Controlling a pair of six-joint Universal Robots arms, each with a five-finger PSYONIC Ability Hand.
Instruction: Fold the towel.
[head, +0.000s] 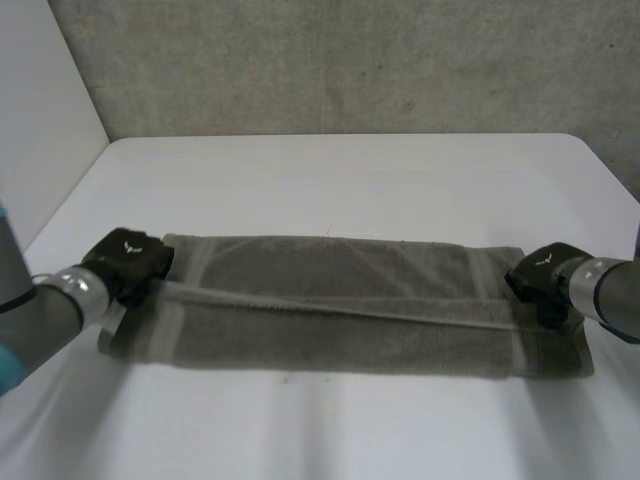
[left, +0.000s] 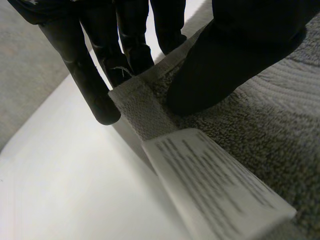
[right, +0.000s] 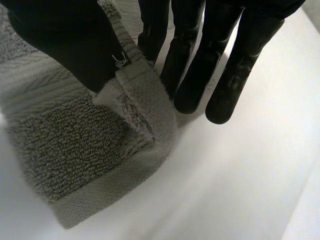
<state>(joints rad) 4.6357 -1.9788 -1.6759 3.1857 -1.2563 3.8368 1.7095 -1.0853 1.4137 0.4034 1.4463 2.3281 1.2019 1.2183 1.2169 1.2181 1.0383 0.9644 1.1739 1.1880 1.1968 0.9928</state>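
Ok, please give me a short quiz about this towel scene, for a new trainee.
1. True or false: the towel lies in a crumpled heap on the table.
2. What does the right hand do? A: rests open beside the towel. B: pinches the towel's end between thumb and fingers. C: hovers high above the table.
3. Name the white thing on the towel near the left hand.
Key: 1 false, it lies flat. 2 B. 3 a label.
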